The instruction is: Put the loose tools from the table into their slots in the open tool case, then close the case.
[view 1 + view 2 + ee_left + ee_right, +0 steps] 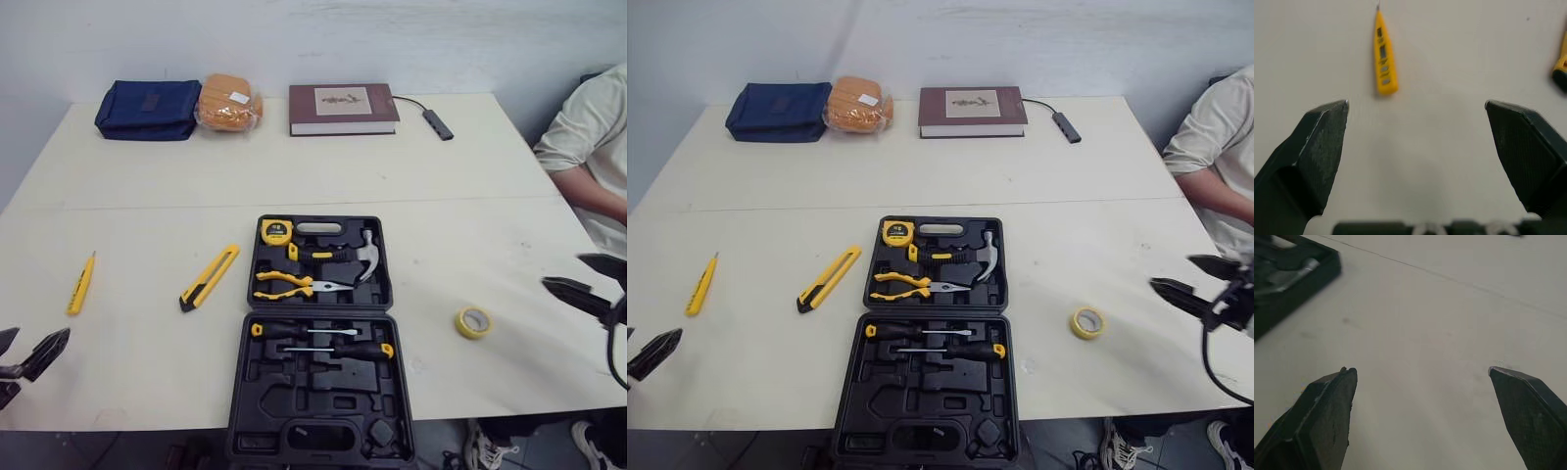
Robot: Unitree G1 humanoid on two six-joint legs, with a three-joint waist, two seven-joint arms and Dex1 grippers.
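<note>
Landmark: open tool case point(318, 343), lying flat on the white table point(147, 186) at the near edge, both halves facing up.

- In the case's far half: tape measure point(276, 231), hammer point(361, 257), pliers point(290, 285). In the near half: two screwdrivers point(313, 341), with several moulded slots empty.
- Loose, left of the case: yellow utility knife point(209, 277), lying just beside the far half at a slant. Further left of the case, well apart from it: slim yellow tester pen point(80, 284).
- Loose, right of the case: roll of yellow tape point(473, 322), level with the hinge line.
- Left gripper point(1416, 104): fingers spread wide, nothing between them. It sits far left of the case near the table's front edge. The tester pen lies straight ahead of the open fingers, not touching; the utility knife's end shows off to the case side.
- Right gripper point(1420, 369): fingers spread wide, empty, over bare table far right of the case. The tape roll lies between it and the case; a corner of the case shows in its wrist view.
- Beyond the case, at the far edge: blue pouch point(147, 110), orange bagged item point(229, 103), book point(343, 108), cabled adapter point(438, 124).
- Person's arm point(593, 147) at the table's right side, beyond the right gripper.
</note>
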